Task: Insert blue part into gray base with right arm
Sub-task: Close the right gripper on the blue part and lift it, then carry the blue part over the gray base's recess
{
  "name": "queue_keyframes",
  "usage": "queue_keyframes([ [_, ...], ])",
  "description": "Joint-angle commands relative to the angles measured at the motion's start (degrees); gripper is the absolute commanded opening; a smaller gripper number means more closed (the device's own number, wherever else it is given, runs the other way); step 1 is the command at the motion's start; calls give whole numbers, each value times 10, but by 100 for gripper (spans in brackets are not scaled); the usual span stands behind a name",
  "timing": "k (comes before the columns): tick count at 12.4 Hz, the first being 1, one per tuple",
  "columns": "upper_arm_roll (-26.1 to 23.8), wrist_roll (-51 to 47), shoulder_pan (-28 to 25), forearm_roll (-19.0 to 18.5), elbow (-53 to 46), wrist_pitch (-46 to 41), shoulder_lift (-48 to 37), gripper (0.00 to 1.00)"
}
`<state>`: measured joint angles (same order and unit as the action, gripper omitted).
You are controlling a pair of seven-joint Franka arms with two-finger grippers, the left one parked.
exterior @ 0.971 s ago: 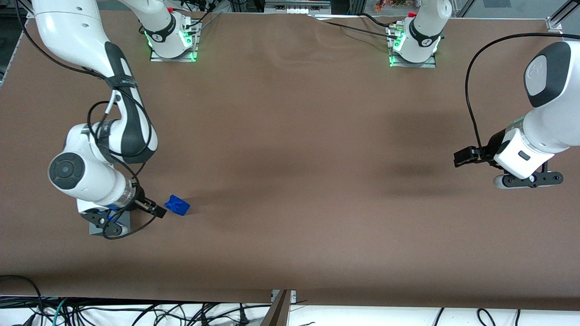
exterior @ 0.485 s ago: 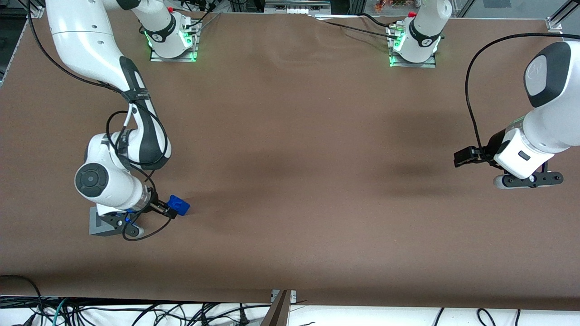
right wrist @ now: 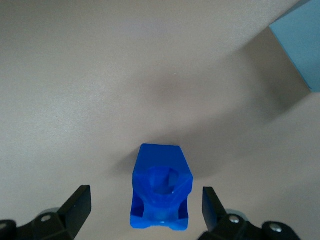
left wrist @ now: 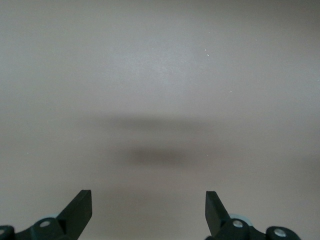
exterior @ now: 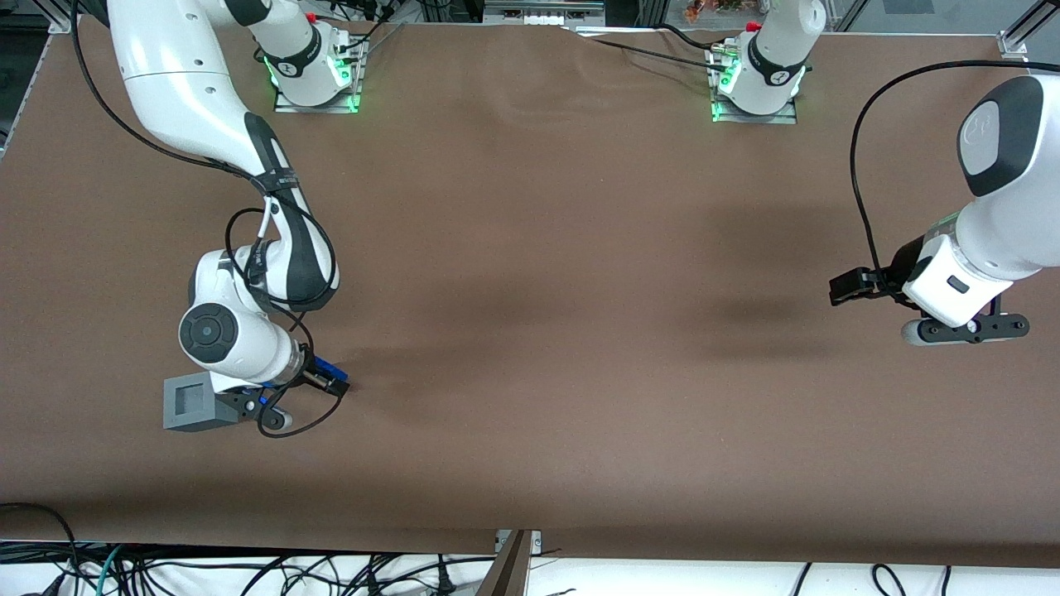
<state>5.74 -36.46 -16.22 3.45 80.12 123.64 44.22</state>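
The blue part (exterior: 329,367) lies on the brown table, mostly covered by my right arm's gripper (exterior: 325,382), which hovers over it. In the right wrist view the blue part (right wrist: 161,187) sits between the two spread black fingers of the gripper (right wrist: 145,199), with a gap on each side; the gripper is open and holds nothing. The gray base (exterior: 192,403) stands beside the gripper, toward the working arm's end of the table, its square top recess showing. One corner of the base (right wrist: 300,45) also shows in the right wrist view.
The right arm's wrist and loose black cable (exterior: 290,426) hang just above the table between the base and the blue part. The arm mounts (exterior: 315,79) stand along the table edge farthest from the front camera.
The right arm has swung sideways off the gray base, which now shows whole, and its gripper has come over the blue part. The blue part has not moved.
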Motion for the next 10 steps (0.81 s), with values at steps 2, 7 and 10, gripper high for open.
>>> queue_keyframes([
  [2, 2, -2, 1, 4, -10, 6, 10, 99],
  [7, 3, 12, 6, 4, -11, 14, 10, 47],
  [10, 3, 15, 7, 2, -13, 13, 6, 41],
])
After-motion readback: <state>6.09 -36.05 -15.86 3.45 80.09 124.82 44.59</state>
